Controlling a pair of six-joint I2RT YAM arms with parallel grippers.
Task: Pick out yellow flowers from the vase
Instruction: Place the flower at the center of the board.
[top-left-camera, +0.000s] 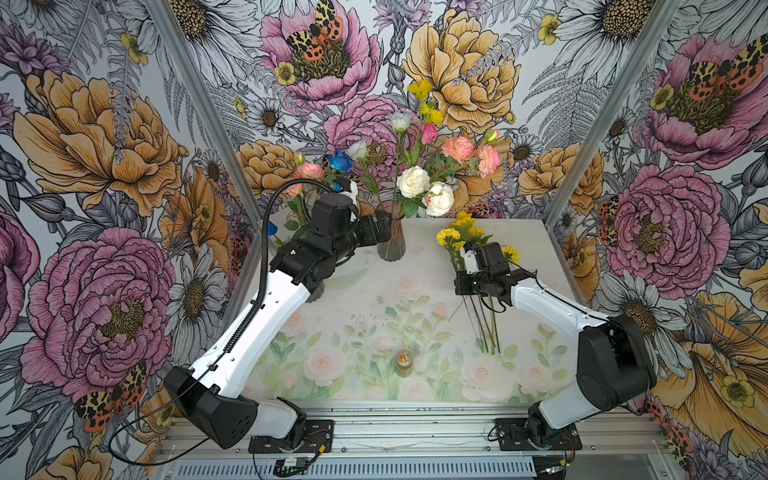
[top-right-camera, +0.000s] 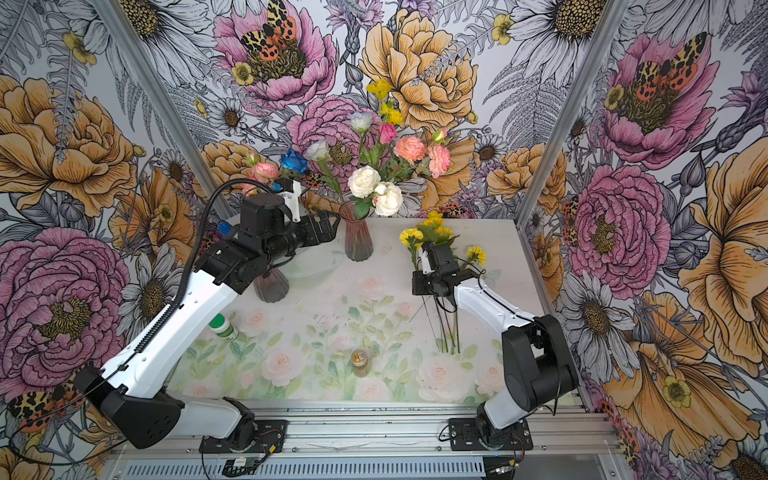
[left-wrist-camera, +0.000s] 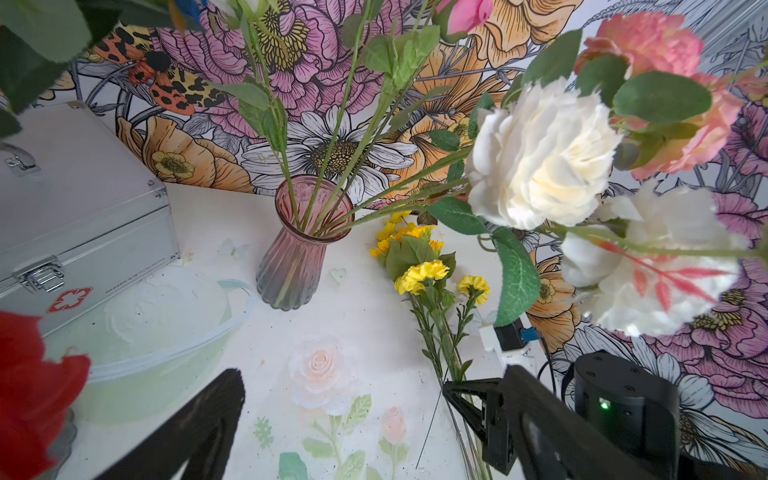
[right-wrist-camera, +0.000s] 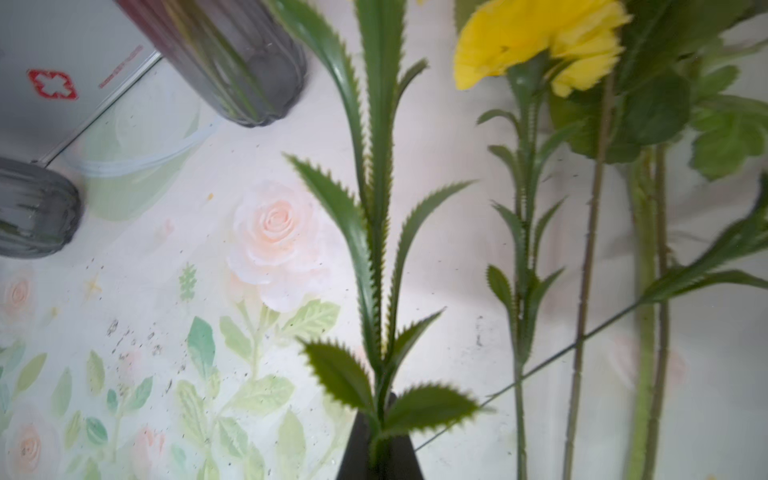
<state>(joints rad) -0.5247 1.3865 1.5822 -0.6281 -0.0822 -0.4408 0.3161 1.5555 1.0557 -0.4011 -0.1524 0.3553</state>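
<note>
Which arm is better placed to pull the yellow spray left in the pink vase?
Left. Its open left gripper sits beside the ribbed pink glass vase holding the tall yellow spray; the right gripper is shut on a serrated-leaf green stem.

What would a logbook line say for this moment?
left gripper: open beside vase | right gripper: shut on leafy stem beside yellow flowers on table | yellow spray: in vase

yellow flowers (top-left-camera: 448, 236): bunch flat on table, right of pink ribbed vase (top-left-camera: 392, 245); yellow spray (top-left-camera: 420, 88) upright in vase, topmost.
</note>
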